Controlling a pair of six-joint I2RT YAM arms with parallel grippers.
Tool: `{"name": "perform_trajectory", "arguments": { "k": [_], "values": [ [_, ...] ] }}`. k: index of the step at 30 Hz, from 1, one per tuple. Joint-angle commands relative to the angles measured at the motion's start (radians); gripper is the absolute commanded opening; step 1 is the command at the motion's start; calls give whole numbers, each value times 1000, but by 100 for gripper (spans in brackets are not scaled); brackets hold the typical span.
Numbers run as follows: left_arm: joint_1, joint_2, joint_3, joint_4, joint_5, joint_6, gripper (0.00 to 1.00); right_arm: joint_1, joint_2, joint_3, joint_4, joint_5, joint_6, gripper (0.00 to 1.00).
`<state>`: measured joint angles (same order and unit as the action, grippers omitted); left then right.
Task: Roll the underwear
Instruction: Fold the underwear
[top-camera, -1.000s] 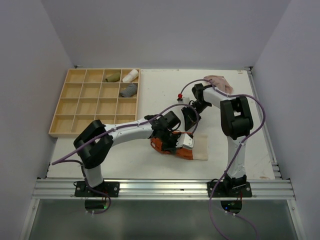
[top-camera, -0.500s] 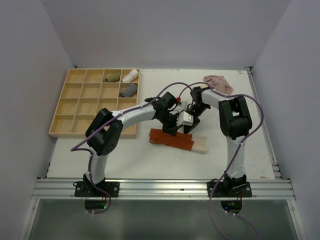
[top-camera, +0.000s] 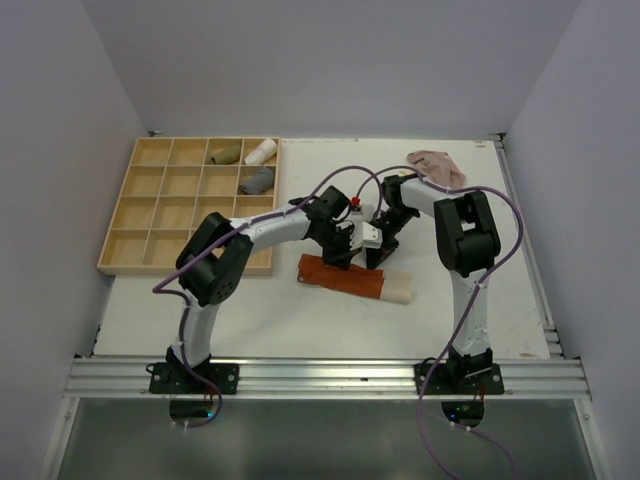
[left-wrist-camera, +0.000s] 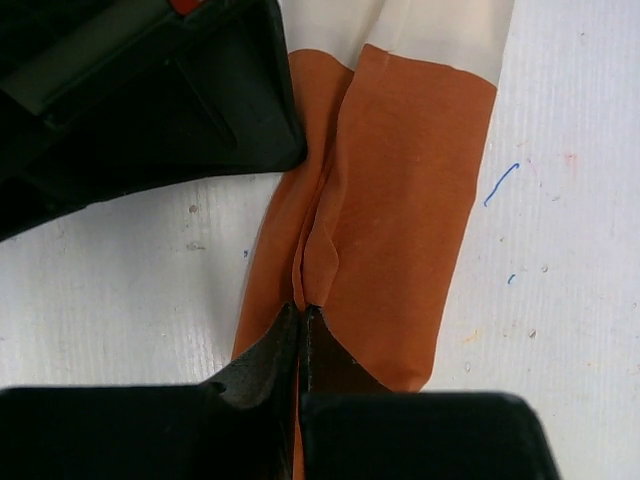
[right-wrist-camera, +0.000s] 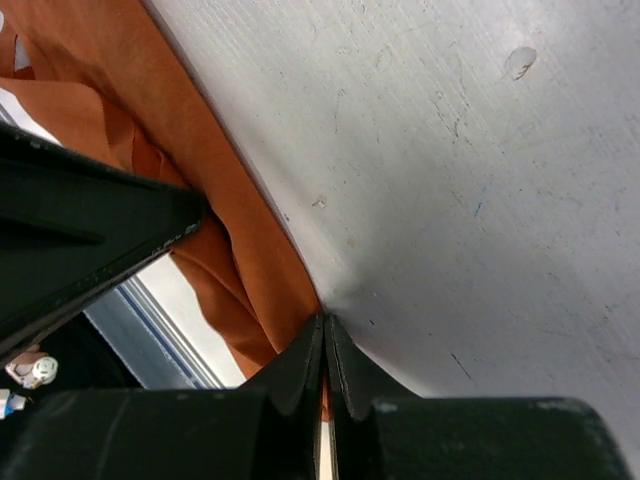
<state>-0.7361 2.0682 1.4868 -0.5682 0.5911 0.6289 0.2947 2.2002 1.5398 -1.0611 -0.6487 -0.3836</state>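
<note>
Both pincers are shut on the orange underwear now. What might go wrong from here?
The left pincer pinches only a thin fold of the orange underwear, and the right pincer only its edge: either could slip free. The two pincers sit very close together, so they might knock each other while rolling.

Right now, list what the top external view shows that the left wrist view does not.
Only the top external view shows the wooden tray holding three rolled cloths, and the pale pink underwear near the far right corner of the table. Only the left wrist view shows the left gripper shut on a raised crease of the rust-orange underwear, plus a blue pen mark. Both show that orange garment lying on the white table, with its pale end band.
</note>
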Motion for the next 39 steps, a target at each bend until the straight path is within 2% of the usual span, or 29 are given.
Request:
{"name": "perform_trajectory", "arguments": {
  "k": [1, 17, 34, 36, 39],
  "values": [
    [14, -65, -28, 73, -4, -23, 0, 4, 29, 29, -2, 8, -34, 6],
    [24, -118, -49, 177, -51, -43, 0, 7, 44, 43, -13, 6, -37, 6],
    [40, -5, -17, 235, -137, -60, 0, 6, 69, 66, -36, 12, -41, 6],
    [40, 9, -4, 245, -157, -64, 4, 7, 73, 66, -39, 15, -41, 6],
    [40, 30, 26, 243, -169, -64, 16, 6, 76, 52, -36, 18, -38, 6]
  ]
}}
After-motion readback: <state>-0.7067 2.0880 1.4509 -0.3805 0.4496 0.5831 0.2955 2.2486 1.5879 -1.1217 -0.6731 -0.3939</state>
